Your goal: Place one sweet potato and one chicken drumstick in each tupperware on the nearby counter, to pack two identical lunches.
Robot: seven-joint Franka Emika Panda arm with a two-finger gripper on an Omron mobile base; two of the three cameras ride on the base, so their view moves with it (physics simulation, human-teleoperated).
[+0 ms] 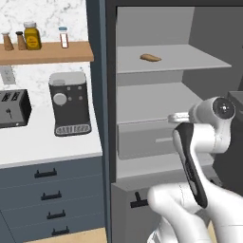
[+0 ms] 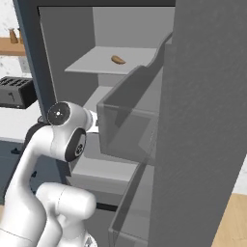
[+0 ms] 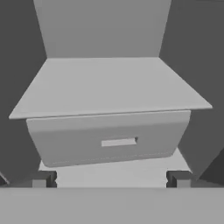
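Hand view: gripper (image 3: 110, 178) spread wide and empty, facing a grey drawer (image 3: 109, 138) just ahead beneath a bare shelf (image 3: 109, 83); sweet potato (image 1: 150, 58) seen only in the base views, lying on the upper shelf (image 1: 190, 59), well above the gripper.

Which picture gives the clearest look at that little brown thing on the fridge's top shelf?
The left base view: the sweet potato lies unobstructed, its side toward the camera. The right base view shows it smaller and farther off.
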